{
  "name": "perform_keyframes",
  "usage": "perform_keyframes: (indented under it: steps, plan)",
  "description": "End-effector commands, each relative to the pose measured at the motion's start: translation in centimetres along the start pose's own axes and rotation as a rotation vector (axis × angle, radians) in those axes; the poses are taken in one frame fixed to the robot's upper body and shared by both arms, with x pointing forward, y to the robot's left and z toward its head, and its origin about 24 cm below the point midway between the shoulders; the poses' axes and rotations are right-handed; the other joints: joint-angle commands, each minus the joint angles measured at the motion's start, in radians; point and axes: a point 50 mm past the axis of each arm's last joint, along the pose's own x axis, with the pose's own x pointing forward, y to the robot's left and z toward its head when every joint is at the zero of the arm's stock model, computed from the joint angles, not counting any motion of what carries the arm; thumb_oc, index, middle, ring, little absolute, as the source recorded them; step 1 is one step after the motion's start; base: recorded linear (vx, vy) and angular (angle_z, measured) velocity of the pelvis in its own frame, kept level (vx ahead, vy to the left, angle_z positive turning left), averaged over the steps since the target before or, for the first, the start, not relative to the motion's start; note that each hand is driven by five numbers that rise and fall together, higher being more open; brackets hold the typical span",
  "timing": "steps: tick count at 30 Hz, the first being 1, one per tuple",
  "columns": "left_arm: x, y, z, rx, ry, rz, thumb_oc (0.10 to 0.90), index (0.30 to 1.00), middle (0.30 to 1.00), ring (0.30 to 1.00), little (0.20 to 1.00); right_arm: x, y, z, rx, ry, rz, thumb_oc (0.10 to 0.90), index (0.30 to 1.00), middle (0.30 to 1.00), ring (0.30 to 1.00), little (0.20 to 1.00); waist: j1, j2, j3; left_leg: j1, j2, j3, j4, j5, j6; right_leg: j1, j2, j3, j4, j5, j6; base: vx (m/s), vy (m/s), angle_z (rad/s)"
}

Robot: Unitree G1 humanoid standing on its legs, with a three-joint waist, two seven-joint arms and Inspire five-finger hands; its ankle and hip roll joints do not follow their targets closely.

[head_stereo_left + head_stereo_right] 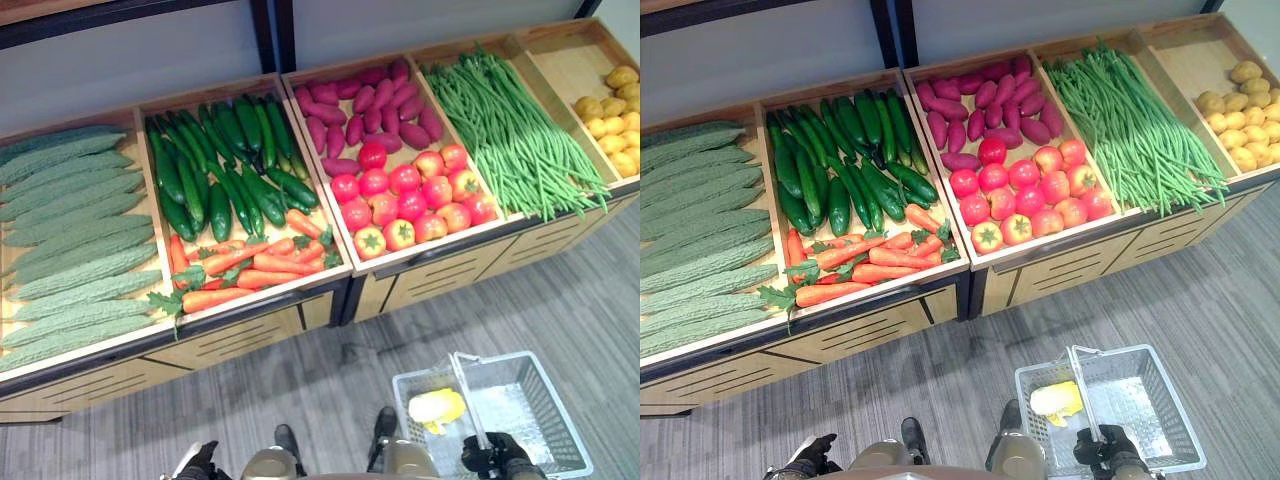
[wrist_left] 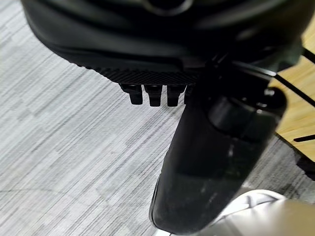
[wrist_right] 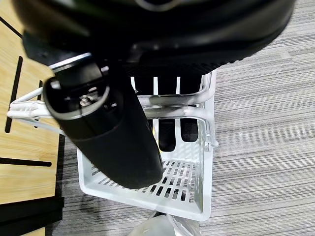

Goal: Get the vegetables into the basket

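- Wooden display stand (image 1: pixel 250 335), slotted panels along its front.
- Grey striped floor (image 1: pixel 560 310) in front of the stand.
- Pale wall (image 1: pixel 130 60) behind the stand.

A long wooden display stand (image 1: pixel 420 285) with slotted front panels runs across a shop aisle, its sloping top divided into open bins by light wood partitions. Behind it rises a pale grey wall (image 1: pixel 150 60) crossed by dark framing (image 1: pixel 262 35). Grey striped carpet (image 1: pixel 330 390) covers the floor before the stand under even light.
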Motion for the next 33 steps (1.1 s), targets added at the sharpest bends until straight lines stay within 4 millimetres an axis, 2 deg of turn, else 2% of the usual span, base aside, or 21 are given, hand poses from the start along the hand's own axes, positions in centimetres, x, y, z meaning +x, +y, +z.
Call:
perform_keyframes:
  steps: [1,2,4,6,7,10,11,14,15,17,19,20,23,24,25,27,28,29,30,32,33]
  plan:
    - [0.2,2.1,0.1,0.008,-0.008,0.057,0.9,1.0,1.0,1.0,1.0,0.2,0.0,1.0,-0.037,-0.043,0.015,0.4,0.3,0.3,0.3,0.3,0.022,0.022,0.025,-0.013,0.029,-0.045,0.001,0.01,-0.032,-0.021,0.011,0.19,0.127,-0.073,0.104,0.02,0.075,-0.04]
    - [0.2,2.1,0.2,0.007,-0.008,0.058,0.9,1.0,1.0,1.0,1.0,0.2,0.0,1.0,-0.037,-0.043,0.015,0.4,0.3,0.3,0.3,0.3,0.025,0.023,0.021,-0.016,0.032,-0.042,0.001,0.012,-0.033,-0.024,0.015,0.191,0.122,-0.068,0.102,0.04,0.012,0.01]
    - [0.3,2.5,0.3,-0.002,-0.012,0.071,0.9,1.0,1.0,1.0,1.0,0.1,0.3,0.8,-0.019,-0.034,0.015,0.4,0.3,0.3,0.3,0.3,0.019,0.022,0.01,-0.018,0.029,-0.076,0.001,0.009,-0.043,-0.018,0.037,0.292,0.027,-0.073,0.103,0.07,-0.027,0.22]
    - [0.3,2.6,0.2,-0.007,-0.009,0.074,0.9,1.0,1.0,1.0,1.0,0.1,0.3,0.9,-0.019,-0.034,0.02,0.4,0.3,0.3,0.3,0.3,0.015,0.021,0.011,-0.015,0.033,-0.085,0.001,0.009,-0.046,-0.026,0.044,0.313,0.021,-0.069,0.102,0.06,-0.086,0.34]
    - [0.2,2.8,-0.2,-0.027,0.01,0.079,0.9,1.0,1.0,1.0,1.0,0.0,0.6,0.3,-0.022,-0.017,0.027,0.4,0.3,0.3,0.3,0.3,0.025,0.01,0.006,-0.007,0.04,-0.085,0.001,0.015,-0.054,-0.002,0.038,0.293,-0.006,-0.076,0.093,0.06,-0.11,0.38]
    - [0.2,2.8,-0.6,-0.054,0.029,0.078,0.9,1.0,1.0,1.0,1.0,0.0,0.7,0.0,-0.023,-0.005,0.032,0.4,0.3,0.3,0.3,0.3,0.029,0.008,0.003,-0.008,0.047,-0.089,0.001,0.024,-0.061,0.016,0.045,0.288,-0.022,-0.08,0.088,0.03,-0.145,0.18]
    - [0.0,2.9,-1.7,-0.122,0.075,0.088,0.9,1.0,1.0,1.0,1.0,-0.2,0.8,-0.8,-0.02,0.019,0.033,0.4,0.3,0.3,0.3,0.3,0.034,0.001,-0.014,-0.019,0.073,-0.095,0.001,0.046,-0.085,0.049,0.062,0.258,-0.074,-0.075,0.074,0.05,-0.183,-0.01]
    - [-0.2,2.7,-2.7,-0.171,0.118,0.084,0.9,1.0,1.0,1.0,1.0,-0.3,0.7,-1.4,-0.027,0.036,0.035,0.4,0.3,0.3,0.3,0.3,0.034,0.0,-0.023,-0.03,0.093,-0.104,0.001,0.062,-0.101,0.067,0.072,0.237,-0.104,-0.069,0.065,0.05,-0.208,0.11]
    - [-0.4,2.7,-3.6,-0.249,0.165,0.099,0.9,1.0,1.0,1.0,1.0,-0.5,0.5,-2.1,-0.031,0.062,0.031,0.4,0.3,0.3,0.3,0.3,0.035,-0.003,-0.033,-0.032,0.102,-0.106,0.001,0.067,-0.11,0.083,0.077,0.222,-0.131,-0.065,0.059,0.03,-0.072,0.02]
    - [-0.4,2.6,-4.0,-0.292,0.181,0.103,0.9,1.0,1.0,1.0,1.0,-0.5,0.4,-2.3,-0.037,0.069,0.032,0.4,0.3,0.3,0.3,0.3,0.033,-0.002,-0.036,-0.031,0.105,-0.106,0.001,0.069,-0.114,0.092,0.078,0.215,-0.145,-0.062,0.058,0.03,-0.071,0.05]
    - [-0.8,3.8,-5.5,-0.51,0.255,0.207,0.9,1.0,1.0,1.0,1.0,-0.7,0.4,-3.0,-0.049,0.095,0.035,0.4,0.3,0.3,0.3,0.3,0.032,-0.002,-0.046,-0.021,0.107,-0.105,0.001,0.07,-0.12,0.114,0.08,0.206,-0.166,-0.06,0.057,0.04,-0.046,0.02]
    - [-0.8,3.8,-5.5,-0.51,0.255,0.207,0.9,1.0,1.0,1.0,1.0,-0.7,0.4,-3.0,-0.05,0.094,0.035,0.4,0.3,0.3,0.3,0.3,0.032,-0.002,-0.049,-0.025,0.108,-0.105,0.001,0.072,-0.121,0.11,0.081,0.206,-0.167,-0.057,0.056,0.04,-0.032,0.04]
    - [-1.8,7.0,-8.0,-0.882,0.35,0.469,0.9,1.0,1.0,1.0,1.0,-1.0,0.3,-3.9,-0.069,0.123,0.04,0.4,0.3,0.3,0.3,0.3,0.028,-0.001,-0.066,-0.007,0.109,-0.105,0.001,0.071,-0.128,0.131,0.079,0.196,-0.167,-0.066,0.052,0.06,-0.019,0.05]
    - [-2.5,9.3,-9.1,-0.974,0.378,0.613,0.9,1.0,1.0,1.0,1.0,-1.1,0.4,-4.3,-0.088,0.125,0.047,0.4,0.3,0.3,0.3,0.3,0.025,-0.002,-0.076,0.001,0.11,-0.101,0.001,0.067,-0.133,0.139,0.08,0.196,-0.169,-0.068,0.053,0.04,-0.007,0.05]
    - [-2.5,9.4,-9.1,-0.975,0.379,0.615,0.9,1.0,1.0,1.0,1.0,-1.1,0.5,-4.3,-0.089,0.125,0.048,0.4,0.3,0.3,0.3,0.3,0.024,-0.003,-0.076,0.002,0.109,-0.101,0.001,0.067,-0.133,0.14,0.08,0.196,-0.17,-0.069,0.053,0.05,0.003,0.01]
    - [-3.3,12.3,-9.7,-1.029,0.37,0.759,0.9,1.0,1.0,1.0,1.0,-1.2,0.5,-4.6,-0.106,0.129,0.058,0.4,0.3,0.3,0.3,0.3,0.021,-0.002,-0.084,0.008,0.108,-0.096,0.001,0.062,-0.137,0.144,0.079,0.194,-0.171,-0.07,0.054,0.0,0.0,0.0]
    - [-3.6,14.3,-9.2,-1.009,0.316,0.824,0.9,1.0,1.0,1.0,1.0,-1.3,0.5,-4.8,-0.11,0.13,0.063,0.4,0.3,0.3,0.3,0.3,0.022,-0.001,-0.087,0.01,0.106,-0.096,0.001,0.061,-0.138,0.147,0.077,0.192,-0.172,-0.068,0.056,-0.01,0.021,-0.05]
    - [-4.0,17.8,-6.9,-0.934,0.163,0.936,0.9,1.0,1.0,1.0,1.0,-1.4,0.5,-4.9,-0.103,0.125,0.057,0.4,0.3,0.3,0.3,0.3,0.026,0.003,-0.086,0.014,0.101,-0.1,0.001,0.057,-0.139,0.154,0.072,0.188,-0.172,-0.071,0.061,-0.02,0.017,-0.04]
    - [-4.0,17.8,-6.9,-0.934,0.163,0.937,0.9,1.0,1.0,1.0,1.0,-1.4,0.5,-4.9,-0.103,0.124,0.057,0.4,0.3,0.3,0.3,0.3,0.027,0.003,-0.087,0.01,0.102,-0.099,0.001,0.061,-0.139,0.151,0.073,0.188,-0.173,-0.068,0.06,-0.04,0.016,0.02]
    - [-6.7,23.8,-2.3,-0.718,-0.147,1.176,0.9,1.0,1.0,1.0,1.0,-1.5,0.7,-5.2,-0.079,0.114,0.046,0.4,0.3,0.3,0.3,0.3,0.04,0.005,-0.085,0.009,0.096,-0.113,0.001,0.055,-0.138,0.155,0.063,0.174,-0.175,-0.065,0.069,-0.03,0.007,0.07]
    - [-6.7,23.7,-2.3,-0.717,-0.145,1.178,0.9,1.0,1.0,1.0,1.0,-1.5,0.8,-5.1,-0.08,0.114,0.046,0.4,0.3,0.3,0.3,0.3,0.039,0.005,-0.087,0.006,0.096,-0.112,0.001,0.059,-0.138,0.152,0.064,0.174,-0.176,-0.062,0.068,-0.02,0.008,0.14]
